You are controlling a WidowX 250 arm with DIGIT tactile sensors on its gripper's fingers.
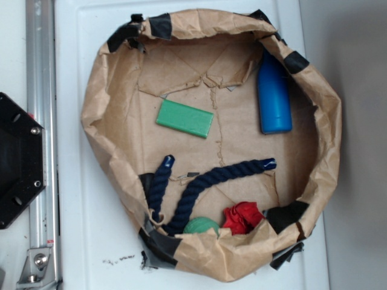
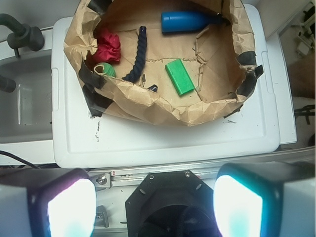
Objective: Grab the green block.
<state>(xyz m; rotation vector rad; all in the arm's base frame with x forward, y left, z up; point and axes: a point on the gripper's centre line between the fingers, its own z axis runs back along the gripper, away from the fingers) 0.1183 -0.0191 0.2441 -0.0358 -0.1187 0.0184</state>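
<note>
Nothing of the grab is done yet, judging by how things lie. Exterior view, left to right: arm base (image 1: 18,160) outside the paper-lined basket (image 1: 91,115); inside, green block (image 1: 184,118) flat on the paper floor, untouched; navy rope (image 1: 199,187) below it, green ball (image 1: 201,226) and red cloth (image 1: 243,217) at the lower wall, blue bottle (image 1: 274,96) at right. Wrist view: gripper (image 2: 148,205) spread wide, empty, well apart from the block. Left: approach, descend, close.

inside the paper basin (image 1: 97,115), the block (image 1: 184,118) lies apart from the bottle (image 1: 274,93) and rope (image 1: 199,186).
</note>
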